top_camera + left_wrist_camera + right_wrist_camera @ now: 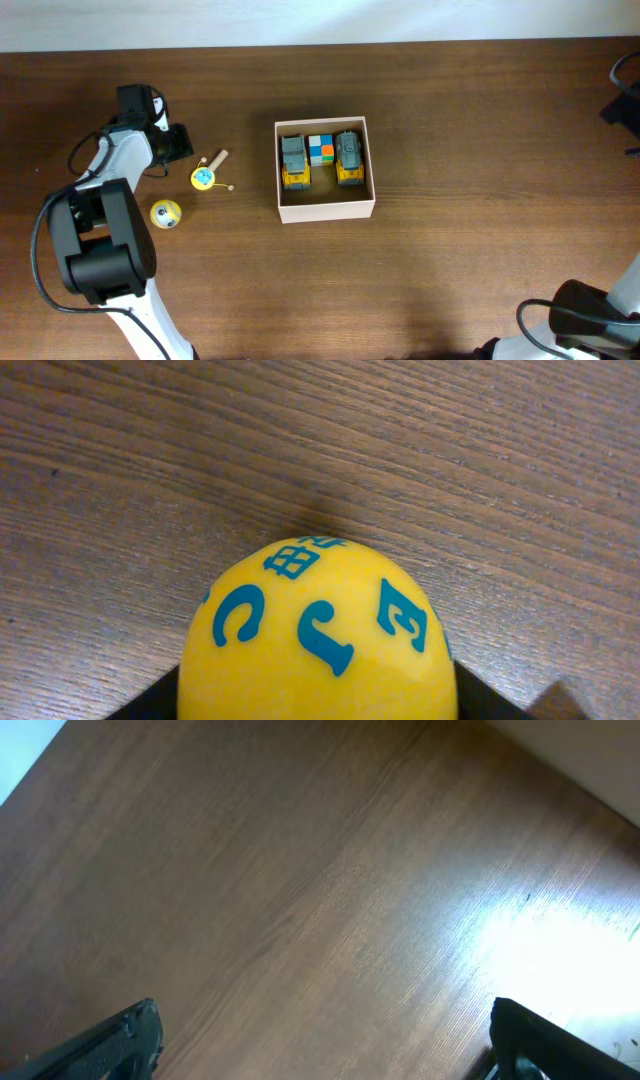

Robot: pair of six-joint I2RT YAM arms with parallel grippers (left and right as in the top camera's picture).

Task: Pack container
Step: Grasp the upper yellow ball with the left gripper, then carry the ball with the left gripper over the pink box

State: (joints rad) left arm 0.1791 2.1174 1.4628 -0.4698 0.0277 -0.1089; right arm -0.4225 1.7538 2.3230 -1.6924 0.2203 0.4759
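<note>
Right up close, a yellow ball (320, 650) with blue letters sits between the dark fingers (148, 708) of our left gripper (345, 712). We cannot tell if the jaws squeeze it or only stand beside it. We think the ball is hard, smooth and light, so it may slip or roll. Its fat middle looks best to pinch.

From above we see two round yellow toys near that arm, one (203, 179) with a little stick and one (166, 214) by the arm's base. This ball is neither of them.

Further along the brown table (450, 280) stands the container (327, 209), in the middle, well apart from the yellow toys. Its walls look thin and light, so we think a bump could slide or bend it. Toys should drop in from above. To move it, we would hold a wall's top edge. Inside, at the back, two yellow and grey trucks (293, 162) (348, 158) stand with a colourful cube (320, 151) between them. The front floor is bare.

Far off, our right gripper (325, 1025) hangs over bare wood, jaws wide apart, holding nothing.
</note>
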